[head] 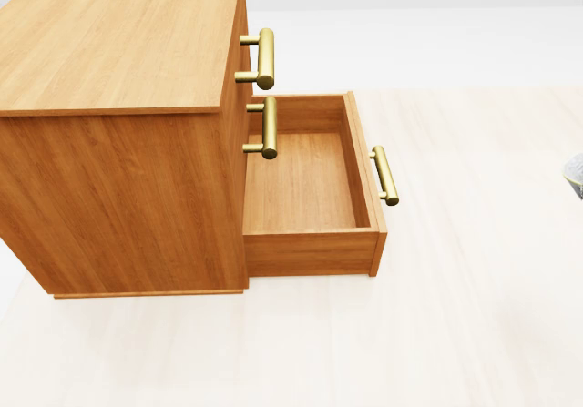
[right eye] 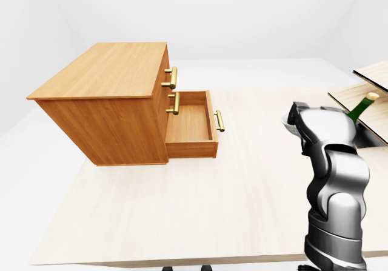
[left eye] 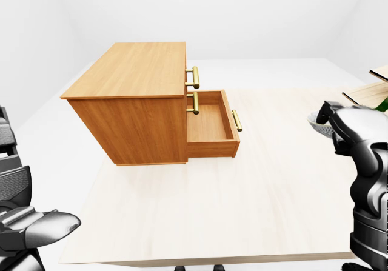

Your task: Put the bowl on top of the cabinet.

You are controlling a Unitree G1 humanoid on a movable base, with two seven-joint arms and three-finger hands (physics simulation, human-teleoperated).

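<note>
In the left-eye view, the wooden cabinet [left eye: 136,77] stood on a pale table [left eye: 242,210], toward the upper left. Its flat top had nothing on it. The bottom drawer [left eye: 210,125] was pulled out to the right, and nothing could be seen in it. Gold handles [left eye: 194,77] stuck out on the cabinet's right side. At the right edge, the right hand [left eye: 350,125] was up above the table. Its dark fingers [left eye: 329,110] were closed on the rim of the pale bowl [left eye: 315,123]. The bowl was well apart from the cabinet. The left hand [left eye: 37,228] was low in the bottom left corner. I could not tell if its fingers were wide or closed.

In the head view, the cabinet and the open drawer filled the left and middle. Only a tiny bit of the bowl peeked in at the right edge. No hand showed there.

In the right-eye view, the right arm rose from the bottom right and hid most of the bowl. A green bottle [right eye: 359,108] with a gold top leaned just beside the arm, near some wooden boards [right eye: 373,72].
</note>
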